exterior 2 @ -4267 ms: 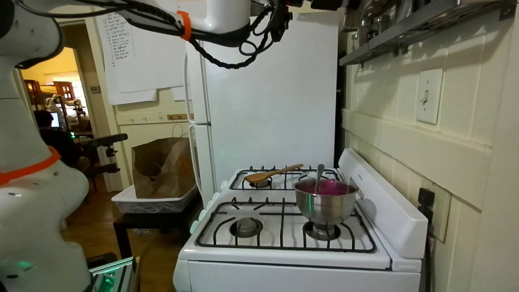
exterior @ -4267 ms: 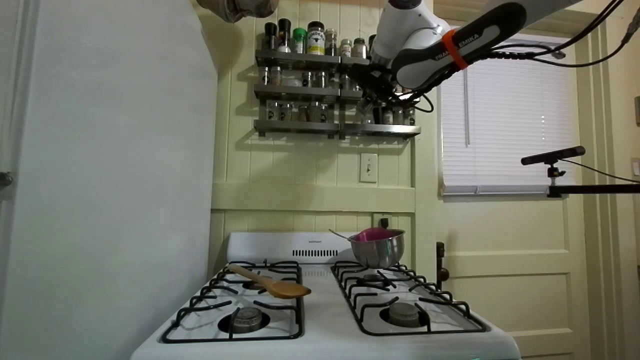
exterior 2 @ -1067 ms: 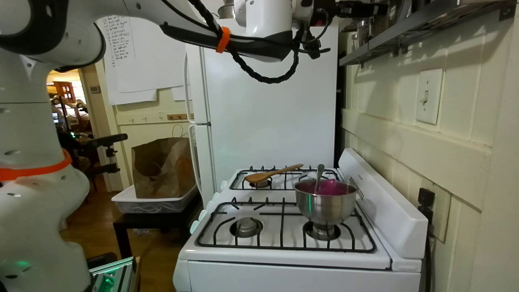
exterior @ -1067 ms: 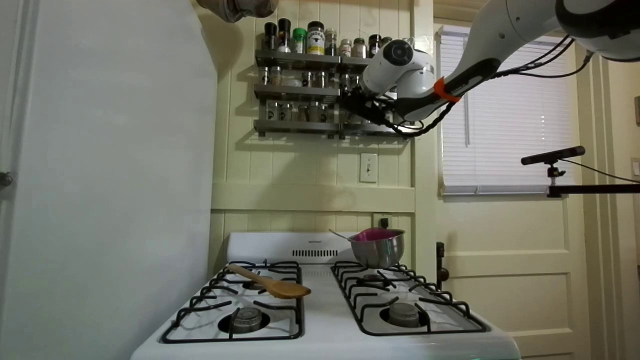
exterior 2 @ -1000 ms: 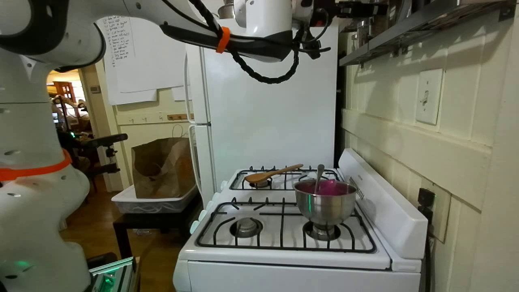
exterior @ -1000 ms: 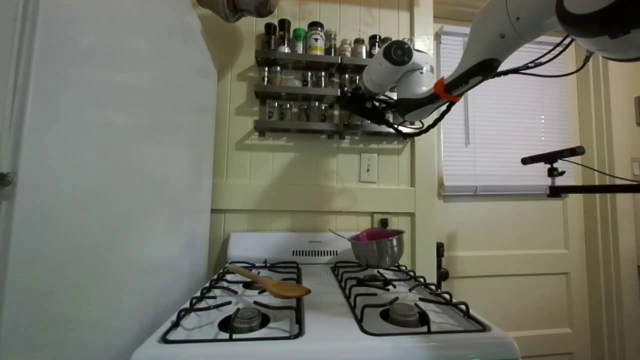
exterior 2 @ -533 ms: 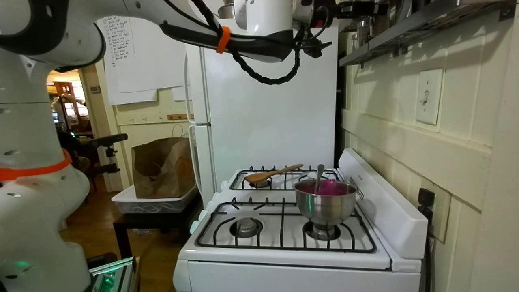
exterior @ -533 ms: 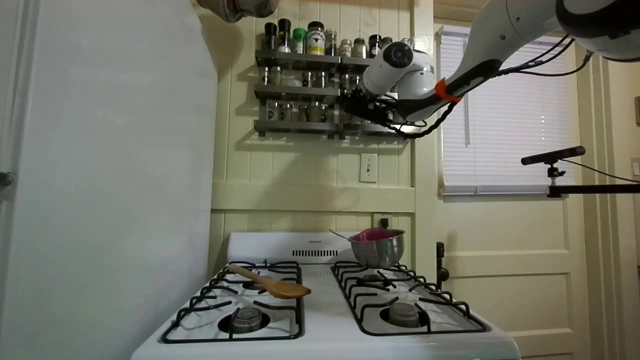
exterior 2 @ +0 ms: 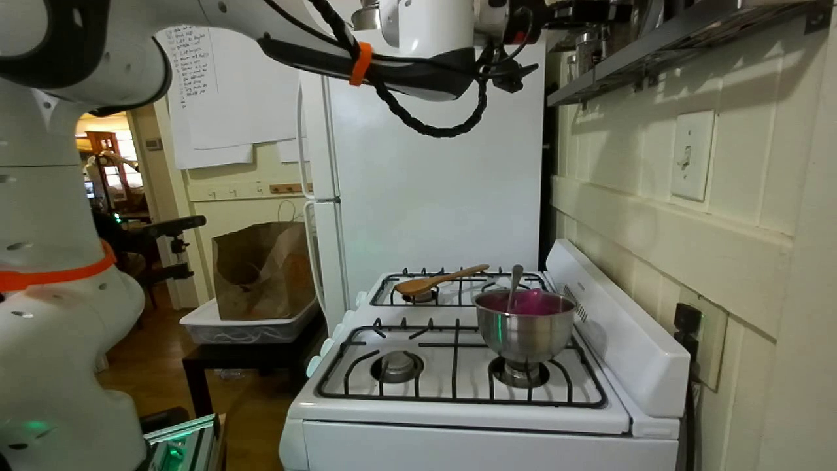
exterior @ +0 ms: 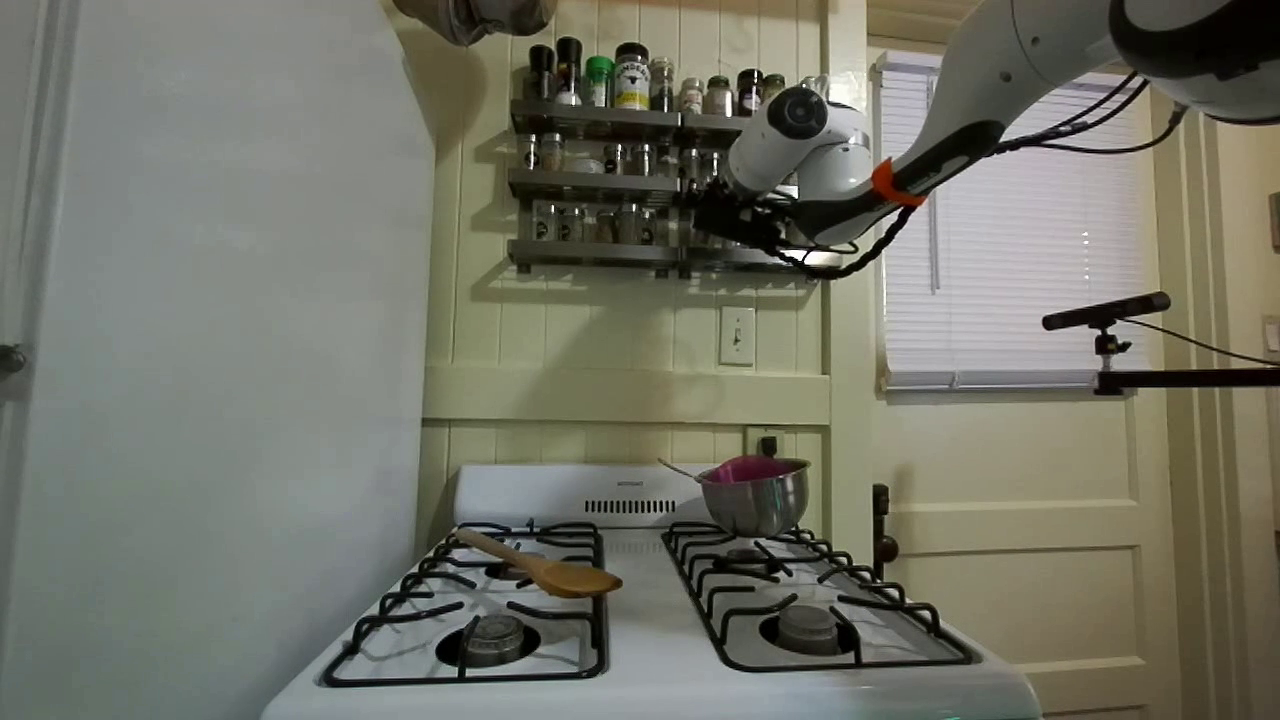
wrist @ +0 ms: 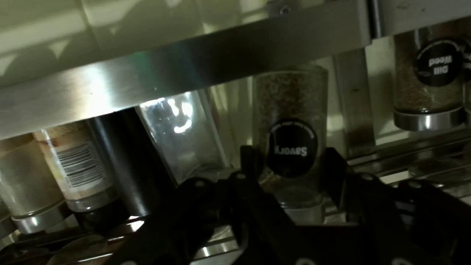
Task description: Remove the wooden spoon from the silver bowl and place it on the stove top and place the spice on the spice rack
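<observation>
The wooden spoon [exterior: 572, 579] lies on the burner grates of the white stove top [exterior: 634, 625]; it also shows in an exterior view [exterior 2: 418, 286]. The silver bowl [exterior: 757, 507] stands apart from it on a back burner. The spice rack [exterior: 595, 186] hangs on the wall above. My gripper [exterior 2: 616, 13] is at the rack's lower shelf [exterior 2: 654, 59]. In the upside-down wrist view, my gripper [wrist: 290, 154] has a finger on each side of a spice jar labelled Savory [wrist: 290, 99], apparently touching it. The jar's base is by the shelf's front rail; contact there is unclear.
A clear glass [wrist: 180, 136] and several other jars [wrist: 81, 158] stand beside the held jar. A Dill Weed jar [wrist: 428, 77] is on the other side. The bowl holds a pink item [exterior: 748, 468] and a metal handle. A white refrigerator [exterior: 230, 360] flanks the stove.
Since about four seconds ago the arm has reached forward to the rack. In the last second it has barely moved. The spoon and the bowl have stayed in place.
</observation>
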